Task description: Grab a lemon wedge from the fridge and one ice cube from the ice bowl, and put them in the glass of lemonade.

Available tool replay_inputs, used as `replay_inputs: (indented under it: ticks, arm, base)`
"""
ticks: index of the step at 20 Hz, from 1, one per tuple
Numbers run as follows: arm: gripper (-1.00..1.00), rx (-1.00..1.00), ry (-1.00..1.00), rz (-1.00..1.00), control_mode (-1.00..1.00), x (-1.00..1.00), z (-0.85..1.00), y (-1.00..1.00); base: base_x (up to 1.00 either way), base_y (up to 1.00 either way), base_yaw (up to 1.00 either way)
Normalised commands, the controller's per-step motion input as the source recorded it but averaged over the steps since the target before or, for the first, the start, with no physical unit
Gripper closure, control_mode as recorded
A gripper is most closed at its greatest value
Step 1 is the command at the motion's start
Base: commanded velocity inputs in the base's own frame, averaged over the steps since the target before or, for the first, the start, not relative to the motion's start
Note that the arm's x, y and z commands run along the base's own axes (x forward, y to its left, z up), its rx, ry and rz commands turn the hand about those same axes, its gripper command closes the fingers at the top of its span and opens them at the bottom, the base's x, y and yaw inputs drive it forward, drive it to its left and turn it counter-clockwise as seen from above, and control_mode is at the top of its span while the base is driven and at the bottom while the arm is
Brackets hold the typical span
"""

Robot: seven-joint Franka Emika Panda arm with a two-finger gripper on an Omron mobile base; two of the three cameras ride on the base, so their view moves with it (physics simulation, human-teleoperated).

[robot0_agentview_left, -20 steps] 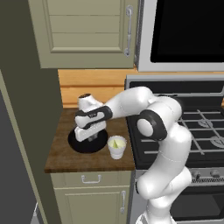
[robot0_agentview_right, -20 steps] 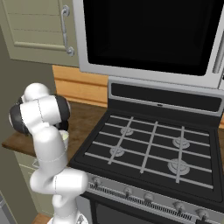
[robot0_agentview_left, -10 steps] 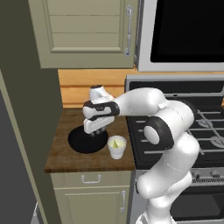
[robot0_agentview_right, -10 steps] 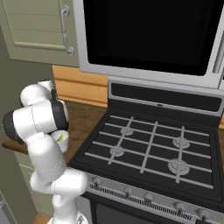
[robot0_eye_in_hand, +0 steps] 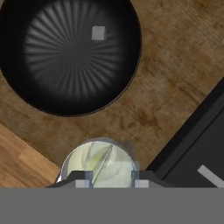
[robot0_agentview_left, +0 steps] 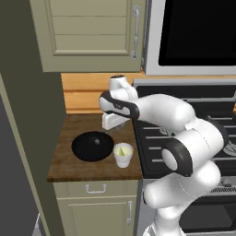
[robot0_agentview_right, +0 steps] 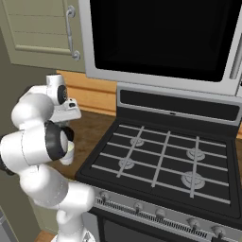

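The glass of lemonade (robot0_agentview_left: 123, 155) stands on the wooden counter just right of the black ice bowl (robot0_agentview_left: 92, 146). A yellow-green lemon wedge (robot0_eye_in_hand: 94, 162) lies in the glass (robot0_eye_in_hand: 70, 164). One pale ice cube (robot0_eye_in_hand: 98, 33) rests in the bowl (robot0_eye_in_hand: 65, 87). My gripper (robot0_agentview_left: 114, 129) hangs above the counter behind the glass, and in the hand view it (robot0_eye_in_hand: 111, 180) points straight down into the glass. Its fingertips (robot0_eye_in_hand: 83, 180) stand partly closed on what looks like a faint translucent ice cube. The fridge is partly in view at the left edge.
The black stove (robot0_agentview_left: 184, 133) borders the counter on the right, and its edge (robot0_eye_in_hand: 192, 144) lies close to the glass. A tall dark panel (robot0_agentview_left: 27, 115) walls the left side. Cabinets (robot0_agentview_left: 92, 32) and a microwave (robot0_agentview_right: 160, 38) hang overhead.
The hand has lifted off the ice bowl and swung back and to the right, ending above the glass. The arm's elbow has swung right with it.
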Motion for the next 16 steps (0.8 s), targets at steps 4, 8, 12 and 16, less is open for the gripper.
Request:
replay_inputs:
  ticks: [4,8,12,16]
  arm:
    - [1.00,0.00,-0.07,0.06,-1.00,-0.61,-0.03,0.05]
    - [1.00,0.00,-0.12,0.03,-1.00,-0.74,-0.14,0.00]
    - [1.00,0.00,-0.05,0.00,-1.00,-0.19,-0.12,-0.10]
    - [1.00,0.00,-0.03,0.00,-1.00,-0.05,-0.07,-0.10]
  base:
    - [0.00,0.00,0.00]
    - [0.00,0.00,0.00]
    - [0.00,0.00,0.00]
    - [0.00,0.00,0.00]
